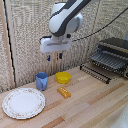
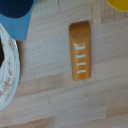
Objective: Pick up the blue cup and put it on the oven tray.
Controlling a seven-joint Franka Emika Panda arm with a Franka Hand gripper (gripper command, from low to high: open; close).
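In the exterior view, the gripper (image 1: 55, 56) hangs in the air well above the wooden desk (image 1: 90, 102), its two blue-tipped fingers (image 1: 49, 58) pointing down with a clear gap between them, so the jaws stand apart and hold nothing. Below it and a little toward the exterior view's left, the blue cup (image 1: 42, 80) stands upright on the desk. Just beside the cup, toward the exterior view's right, sits the yellow bowl (image 1: 63, 77), close to the cup, though they do not touch. In front of the bowl lies a small orange oblong piece, like a toy pastry (image 1: 63, 92), flat on the wood. The round patterned white plate (image 1: 23, 103) rests near the front corner at the exterior view's left, close to the cup. At the exterior view's right, well apart from the cup, the black and silver toaster oven (image 1: 116, 49) stands with the oven tray (image 1: 106, 61) of dark wire bars reaching out from its front; nothing lies on the bars.

In the wrist view, the orange pastry (image 2: 80, 50) lies lengthwise on the pale wooden boards, with a row of white curved marks along its upper face. The blue cup (image 2: 18, 17) fills one corner, blurred and cut off by the picture's edge. The rim of the patterned plate (image 2: 7, 80) shows along one side, and a sliver of the yellow bowl (image 2: 119, 4) shows at another corner. The dark tip of one jaw appears at the left edge of this view.
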